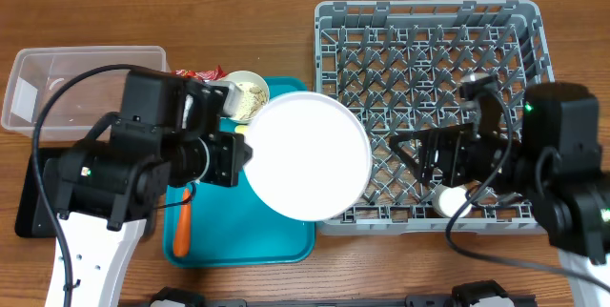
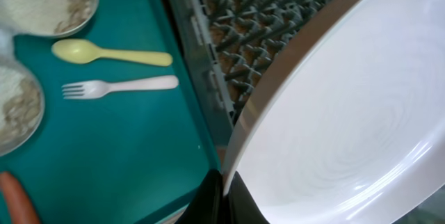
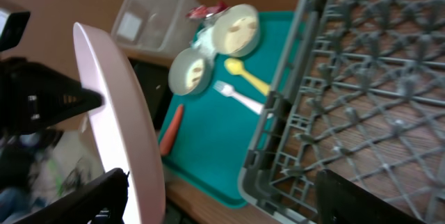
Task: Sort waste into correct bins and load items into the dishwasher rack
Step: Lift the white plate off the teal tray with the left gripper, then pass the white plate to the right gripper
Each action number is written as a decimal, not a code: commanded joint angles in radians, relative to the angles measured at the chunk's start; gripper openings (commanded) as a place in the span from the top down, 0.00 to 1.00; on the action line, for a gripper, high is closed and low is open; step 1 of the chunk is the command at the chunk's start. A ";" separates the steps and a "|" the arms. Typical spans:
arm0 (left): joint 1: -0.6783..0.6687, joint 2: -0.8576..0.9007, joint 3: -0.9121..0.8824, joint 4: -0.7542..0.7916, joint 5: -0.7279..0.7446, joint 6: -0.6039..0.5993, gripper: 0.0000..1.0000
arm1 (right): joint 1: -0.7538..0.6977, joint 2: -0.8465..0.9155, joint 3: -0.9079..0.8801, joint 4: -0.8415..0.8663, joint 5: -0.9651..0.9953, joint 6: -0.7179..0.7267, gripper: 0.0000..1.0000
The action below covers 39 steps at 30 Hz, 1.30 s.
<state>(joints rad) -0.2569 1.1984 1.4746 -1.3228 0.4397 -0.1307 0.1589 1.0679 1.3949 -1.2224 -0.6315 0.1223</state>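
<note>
- The plate [image 1: 310,154] is off the surface. Your left fingers [image 1: 246,154] are clamped on its left rim, and the left wrist view shows them pinching the edge at the bottom of the picture [image 2: 224,193].
- From overhead the plate shows as a full circle. It hangs over the right side of the teal tray [image 1: 257,235] and the front-left corner of the dishwasher rack [image 1: 424,21].
- Your right fingers [image 1: 419,159] are spread wide and hold nothing. They sit over the rack's front half, pointing toward the plate but apart from it.
- On the teal tray, two bowls [image 3: 236,29] [image 3: 189,72] hold beige food scraps [image 2: 49,1]. The spoon [image 3: 245,73] and fork [image 3: 236,95] lie side by side just beside them, nearer the rack.
- The carrot [image 1: 181,231] lies at the tray's left edge, partly under your left arm.
- The red wrapper [image 1: 202,74] sits at the tray's back-left corner, between the far bowl and the clear tub [image 1: 57,88].
- The black tray [image 1: 38,202] lies in front of the tub, mostly covered by the left arm.
</note>
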 commanded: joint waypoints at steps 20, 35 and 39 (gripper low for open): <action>-0.084 -0.008 0.020 0.049 -0.111 0.055 0.96 | 0.058 0.058 0.048 0.034 0.144 -0.020 0.26; -0.084 -0.007 0.020 0.191 -0.046 -0.019 0.96 | 0.183 0.057 0.103 -0.021 -0.036 -0.097 0.32; -0.084 -0.008 0.020 0.204 -0.029 -0.031 0.96 | 0.223 0.098 0.103 -0.013 -0.034 -0.097 0.50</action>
<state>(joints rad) -0.3389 1.1984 1.4754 -1.1316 0.3683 -0.1333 0.3576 1.1511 1.4860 -1.2427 -0.6502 0.0353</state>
